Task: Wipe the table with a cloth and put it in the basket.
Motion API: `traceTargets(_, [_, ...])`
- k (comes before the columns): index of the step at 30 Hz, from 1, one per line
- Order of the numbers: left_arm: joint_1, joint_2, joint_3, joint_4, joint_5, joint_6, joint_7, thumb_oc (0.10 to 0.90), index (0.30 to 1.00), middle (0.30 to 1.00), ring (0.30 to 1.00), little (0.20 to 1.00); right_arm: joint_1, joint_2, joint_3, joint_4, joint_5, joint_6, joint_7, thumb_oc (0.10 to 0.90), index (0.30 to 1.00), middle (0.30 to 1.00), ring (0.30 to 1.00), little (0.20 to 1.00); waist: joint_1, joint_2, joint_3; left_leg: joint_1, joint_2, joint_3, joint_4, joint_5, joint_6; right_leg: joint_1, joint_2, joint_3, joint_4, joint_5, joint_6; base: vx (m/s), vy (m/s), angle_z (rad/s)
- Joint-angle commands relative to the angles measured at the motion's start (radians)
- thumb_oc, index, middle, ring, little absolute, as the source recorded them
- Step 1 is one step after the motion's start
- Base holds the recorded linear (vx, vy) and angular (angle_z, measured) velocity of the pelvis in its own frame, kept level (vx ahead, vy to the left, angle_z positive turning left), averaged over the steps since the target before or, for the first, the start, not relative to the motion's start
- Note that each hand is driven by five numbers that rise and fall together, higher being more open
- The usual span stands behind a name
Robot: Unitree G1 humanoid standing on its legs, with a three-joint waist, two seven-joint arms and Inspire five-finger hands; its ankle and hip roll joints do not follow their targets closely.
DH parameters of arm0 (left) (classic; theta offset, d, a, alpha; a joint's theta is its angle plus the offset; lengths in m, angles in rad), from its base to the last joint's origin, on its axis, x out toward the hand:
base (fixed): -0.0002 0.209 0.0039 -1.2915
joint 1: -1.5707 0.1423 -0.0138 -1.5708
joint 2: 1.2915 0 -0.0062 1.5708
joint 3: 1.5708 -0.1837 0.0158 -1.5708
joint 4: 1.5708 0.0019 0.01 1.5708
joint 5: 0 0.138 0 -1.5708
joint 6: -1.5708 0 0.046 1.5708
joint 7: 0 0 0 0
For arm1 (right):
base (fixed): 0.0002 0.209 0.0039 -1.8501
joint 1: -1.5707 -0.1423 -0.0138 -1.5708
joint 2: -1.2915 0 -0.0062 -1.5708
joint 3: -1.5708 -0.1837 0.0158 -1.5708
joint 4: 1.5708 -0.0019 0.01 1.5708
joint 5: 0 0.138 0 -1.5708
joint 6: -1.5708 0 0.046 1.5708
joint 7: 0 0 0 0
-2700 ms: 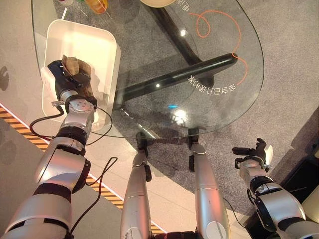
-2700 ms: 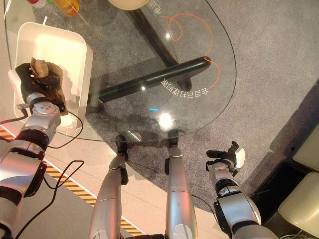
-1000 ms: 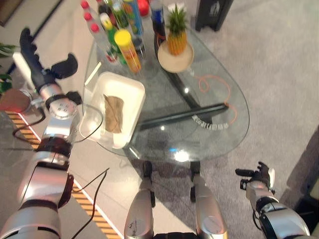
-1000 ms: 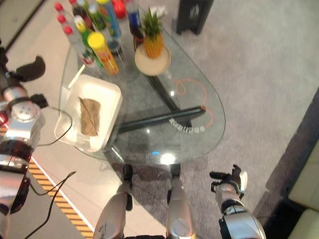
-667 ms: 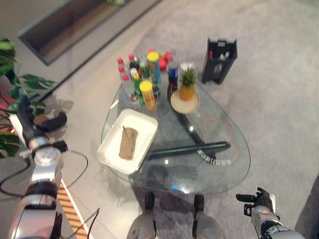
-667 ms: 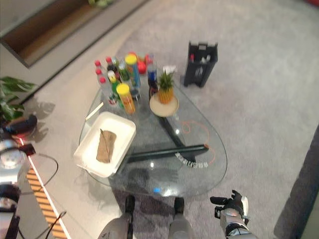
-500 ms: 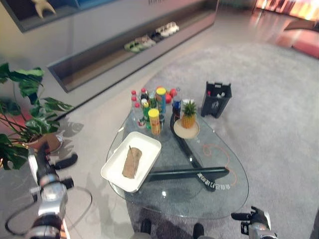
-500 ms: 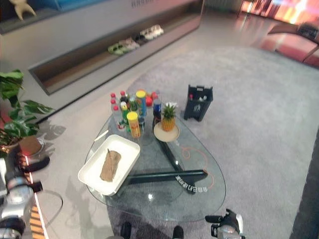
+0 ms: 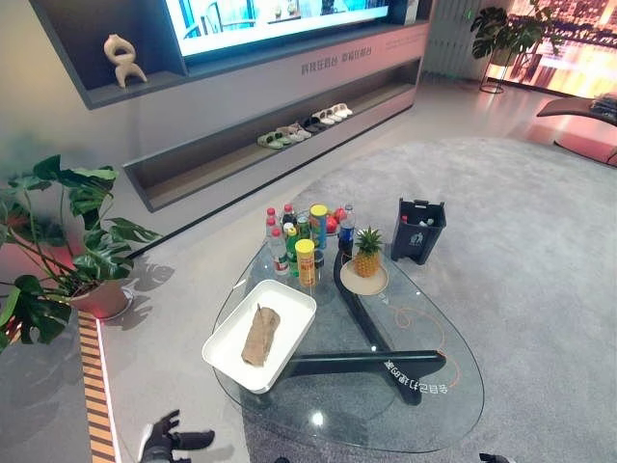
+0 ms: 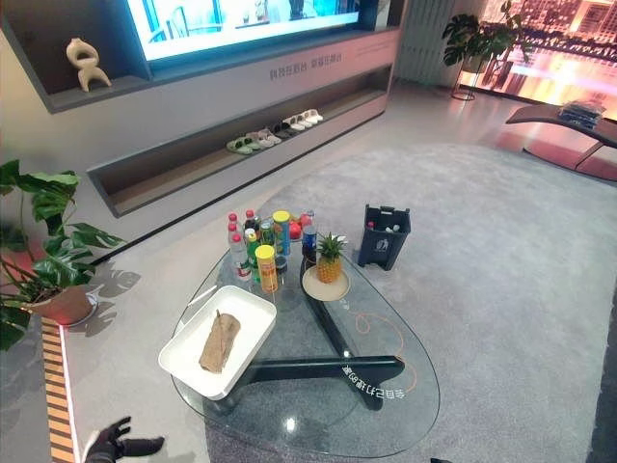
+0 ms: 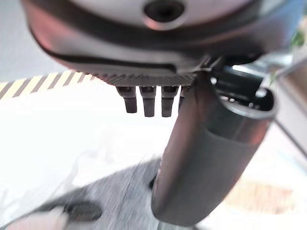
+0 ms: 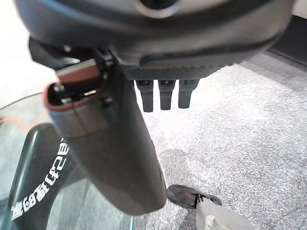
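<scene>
A crumpled brown cloth (image 9: 260, 334) lies alone inside the white basket (image 9: 224, 359), which stands on the left end of the glass table (image 9: 424, 415). My left hand (image 9: 166, 445) hangs above table height well left of the table, open, its fingers spread and holding nothing. Its wrist view shows the straight fingers (image 11: 146, 100) and the thumb over pale floor. My right hand (image 12: 110, 158) is open too, thumb out and fingers straight, beside the table's right edge above grey carpet.
Several bottles and cans (image 9: 299, 236) and a pineapple on a plate (image 9: 365, 253) crowd the table's far end. An orange line is printed on the glass. A black crate (image 9: 417, 230) stands on the carpet beyond, a potted plant (image 9: 58, 241) at the left.
My left hand let go of the cloth in the basket and drew up and away to the left. The camera has lifted, so the whole table and room now show.
</scene>
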Motion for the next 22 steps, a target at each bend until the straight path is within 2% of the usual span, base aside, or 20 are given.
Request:
traceTargets(1, [-0.101,0.035,0.0,0.041,0.079,0.012,-0.014,0.8,0.9,0.9,0.9,0.9,-0.071,-0.011,0.016,0.06,-0.053,0.032,0.028,0.8,0.9,0.9,0.9,0.9,0.001,-0.012,0.028,0.048,-0.035,0.031,0.006,-0.064,0.037,0.046,-0.01,-0.04,0.005,-0.008,0.0,0.0,0.0,0.0])
traceTargets(2, [-0.1,0.024,-0.021,0.058,0.118,0.052,-0.038,0.8,0.9,0.9,0.9,0.9,-0.073,-0.003,0.036,0.076,-0.091,0.045,0.056,0.8,0.9,0.9,0.9,0.9,0.0,-0.014,0.026,0.051,-0.031,0.032,0.006,-0.065,0.034,0.046,-0.01,-0.041,0.005,-0.008,0.001,0.0,0.0,0.0])
traceTargets(5, [-0.097,0.009,-0.045,0.076,0.156,0.096,-0.082,0.8,0.9,0.9,0.9,0.9,-0.074,0.01,0.056,0.086,-0.099,0.049,0.064,0.8,0.9,0.9,0.9,0.9,-0.002,-0.016,0.023,0.054,-0.029,0.032,0.006,-0.066,0.033,0.046,-0.009,-0.04,0.005,-0.007,0.001,0.0,0.0,0.0])
traceTargets(7, [-0.097,0.008,-0.047,0.078,0.158,0.1,-0.085,0.8,0.9,0.9,0.9,0.9,-0.074,0.011,0.057,0.087,-0.099,0.049,0.064,0.8,0.9,0.9,0.9,0.9,-0.002,-0.016,0.023,0.054,-0.029,0.032,0.006,-0.066,0.033,0.046,-0.009,-0.04,0.005,-0.007,0.002,0.0,0.0,0.0])
traceTargets(9, [-0.09,-0.004,-0.079,0.101,0.205,0.156,-0.114,0.8,0.9,0.9,0.9,0.9,-0.077,0.021,0.082,0.086,-0.136,0.053,0.083,0.8,0.9,0.9,0.9,0.9,-0.007,-0.017,0.019,0.055,-0.025,0.038,0.006,-0.066,0.032,0.043,-0.007,-0.035,0.005,-0.005,0.003,0.0,0.0,0.0])
traceTargets(22, [-0.101,-0.02,-0.087,0.109,0.201,0.175,-0.081,0.8,0.9,0.9,0.9,0.9,-0.076,0.04,0.132,0.081,-0.152,0.055,0.103,0.8,0.9,0.9,0.9,0.9,-0.015,-0.017,0.019,0.05,-0.023,0.041,0.006,-0.065,0.031,0.034,-0.002,-0.024,0.005,-0.002,0.001,0.0,0.0,-0.02])
